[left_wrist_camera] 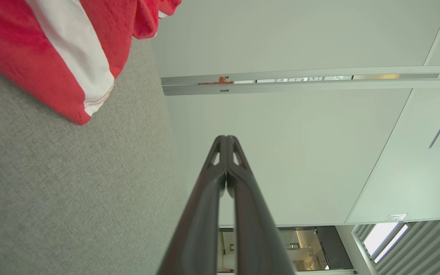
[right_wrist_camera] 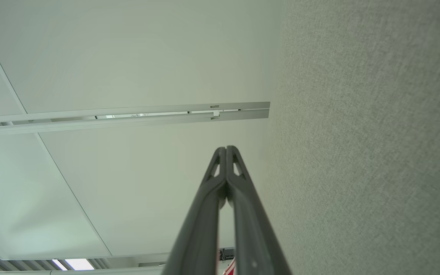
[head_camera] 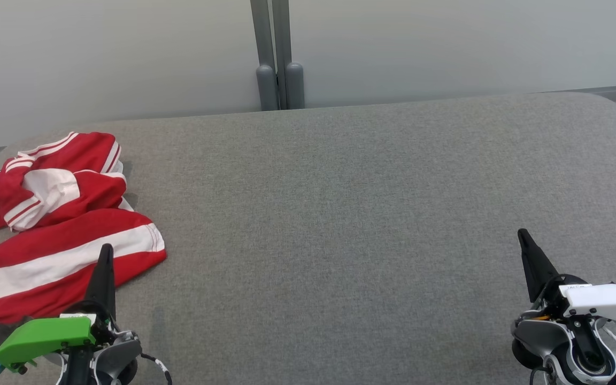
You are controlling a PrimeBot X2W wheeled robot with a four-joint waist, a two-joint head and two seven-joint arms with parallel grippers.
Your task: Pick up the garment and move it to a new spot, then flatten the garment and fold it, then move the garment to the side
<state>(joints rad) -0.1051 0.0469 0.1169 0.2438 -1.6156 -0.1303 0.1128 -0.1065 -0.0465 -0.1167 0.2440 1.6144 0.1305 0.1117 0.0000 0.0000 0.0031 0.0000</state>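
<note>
The garment (head_camera: 56, 224), red with white stripes and white panels, lies rumpled at the left end of the grey fabric surface (head_camera: 340, 214); part of it runs off the head view's left edge. My left gripper (head_camera: 107, 250) is shut and empty, its tip over the garment's near right corner. In the left wrist view the closed left gripper (left_wrist_camera: 226, 137) points past the garment's hem (left_wrist_camera: 71, 65) toward the wall. My right gripper (head_camera: 522, 233) is shut and empty at the lower right, far from the garment. The right wrist view has the right gripper (right_wrist_camera: 226, 148) closed with its fingertips touching.
The grey surface has a rounded far edge, with a pale wall (head_camera: 447, 43) and a grey double post (head_camera: 278, 64) behind it. The surface's middle and right are bare fabric.
</note>
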